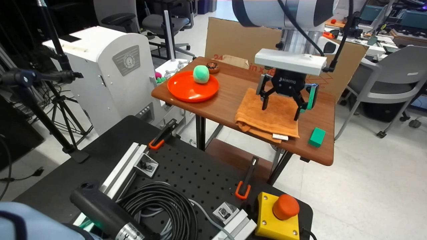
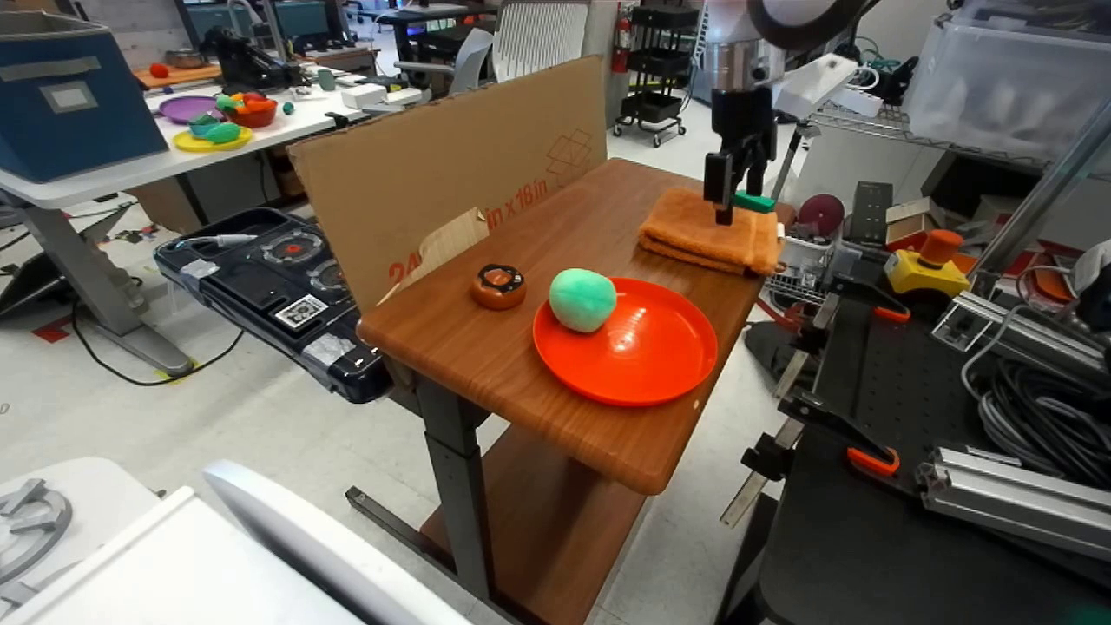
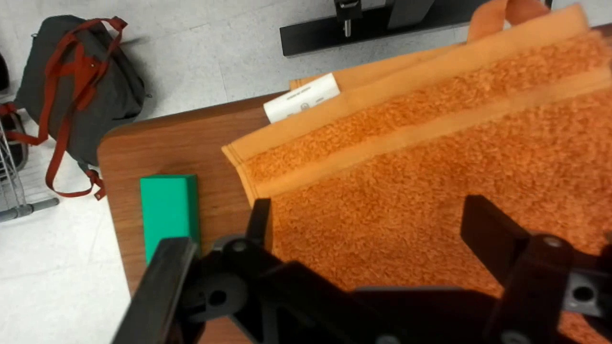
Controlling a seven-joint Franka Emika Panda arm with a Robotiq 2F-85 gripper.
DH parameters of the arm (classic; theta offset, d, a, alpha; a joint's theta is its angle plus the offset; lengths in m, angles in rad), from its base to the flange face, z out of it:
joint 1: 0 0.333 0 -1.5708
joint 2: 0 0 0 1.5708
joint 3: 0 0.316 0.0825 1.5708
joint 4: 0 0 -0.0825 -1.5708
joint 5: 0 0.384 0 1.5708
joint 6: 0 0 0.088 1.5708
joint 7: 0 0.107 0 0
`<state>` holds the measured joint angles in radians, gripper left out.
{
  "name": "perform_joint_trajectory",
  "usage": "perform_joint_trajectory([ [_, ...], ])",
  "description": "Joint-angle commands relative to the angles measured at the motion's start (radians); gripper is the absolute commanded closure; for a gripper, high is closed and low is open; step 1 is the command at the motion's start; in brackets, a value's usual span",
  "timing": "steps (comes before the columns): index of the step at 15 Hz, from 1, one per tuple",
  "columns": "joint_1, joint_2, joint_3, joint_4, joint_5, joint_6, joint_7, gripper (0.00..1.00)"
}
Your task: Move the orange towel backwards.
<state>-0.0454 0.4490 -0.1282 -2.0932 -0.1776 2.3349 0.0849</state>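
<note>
Orange towel [image 1: 253,116]: folded in layers, lying flat on the brown table [image 1: 230,86], toward one end and along the edge, with a white label [image 3: 302,98] at one side.
Gripper [image 1: 281,111]: over the towel, pointing down, with a green strip [image 1: 312,96] on one outer side.
Jaws: spread wide; touching the towel or clear of it, cannot tell.
Green block [image 3: 165,205]: on the table, just beside the towel, near a rounded corner.
Orange-red plate [image 2: 660,373]: toward the table's opposite end, well apart from the towel.
Green ball [image 2: 582,300]: on the plate, off-centre toward the rim.
Brown ring [image 2: 498,293]: dark-topped, near the plate.
Cardboard panel [image 2: 451,165]: upright along one side of the table, in both exterior views.
Grey backpack [image 3: 117,91]: red-strapped, beyond the table in the wrist view.
</note>
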Motion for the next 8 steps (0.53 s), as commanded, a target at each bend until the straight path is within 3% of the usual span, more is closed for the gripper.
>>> perform_joint_trajectory([
  [1,-0.005,0.135,0.016,0.133,0.048,-0.033,0.024,0.00],
  [4,-0.001,0.222,0.014,0.236,0.071,-0.070,0.056,0.00],
  [8,0.005,0.335,0.005,0.461,0.105,-0.183,0.152,0.00],
])
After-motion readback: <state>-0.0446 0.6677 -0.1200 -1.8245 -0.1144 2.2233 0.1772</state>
